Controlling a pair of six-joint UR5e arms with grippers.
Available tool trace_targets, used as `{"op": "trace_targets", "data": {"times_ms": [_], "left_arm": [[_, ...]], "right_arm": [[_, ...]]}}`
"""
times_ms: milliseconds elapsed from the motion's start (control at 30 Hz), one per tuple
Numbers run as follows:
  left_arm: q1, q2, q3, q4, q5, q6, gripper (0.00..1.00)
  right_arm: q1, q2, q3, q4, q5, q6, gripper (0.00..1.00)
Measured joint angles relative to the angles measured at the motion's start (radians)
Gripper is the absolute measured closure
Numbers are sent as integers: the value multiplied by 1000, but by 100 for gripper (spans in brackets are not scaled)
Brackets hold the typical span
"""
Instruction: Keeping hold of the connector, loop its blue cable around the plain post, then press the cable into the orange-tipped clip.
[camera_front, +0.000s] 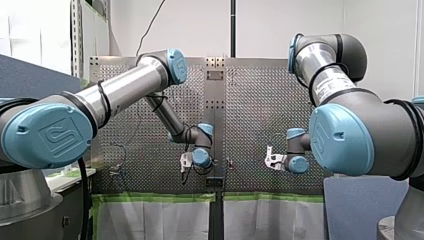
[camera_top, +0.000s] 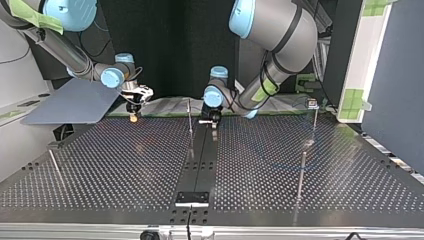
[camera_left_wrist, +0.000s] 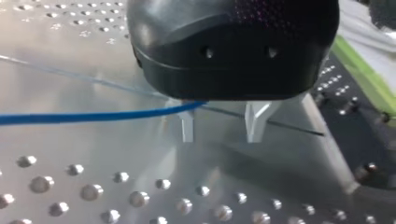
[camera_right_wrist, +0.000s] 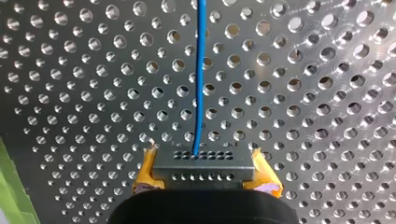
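Perforated metal surface (camera_right_wrist: 327, 70); my right end effector (camera_right_wrist: 205, 175), yellow pads clamped on the grey connector (camera_right_wrist: 201, 161); my left end effector (camera_left_wrist: 221, 126), fingers apart, gripping nothing. Blue cable (camera_right_wrist: 200, 70) runs straight; looping and clipping apparently not yet done.

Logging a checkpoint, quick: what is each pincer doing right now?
Left pincer: open, gripping nothing.
Right pincer: closed on the connector.
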Motion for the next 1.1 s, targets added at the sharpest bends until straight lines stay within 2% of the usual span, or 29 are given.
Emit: {"op": "trace_targets", "data": {"times_ms": [133,300,333,367,400,433,467,667,867,1100], "left_arm": [[-2,4,-18,-1,2,15,34],[-5,36,-58,27,-16,39,34],[-4,43,-66,35,-20,41,31],[-3,53,-77,45,-21,44,21],[-3,59,-85,50,-19,47,21],[-2,63,-94,53,-15,50,8],[-2,67,-105,51,-7,54,0],[-12,73,-149,27,29,86,0],[-28,92,-192,22,5,116,0],[-38,151,-254,77,33,91,0]], "right_arm": [[0,0,0,0,0,0,100],[0,0,0,5,0,-1,100],[0,0,0,7,0,-1,100],[0,0,0,8,0,-2,100],[1,0,0,10,0,-2,100],[2,0,0,12,0,-2,100],[3,0,0,13,0,-3,100],[6,0,0,27,1,-5,100],[7,0,0,40,3,-7,100],[8,0,0,48,3,-8,100]]}}
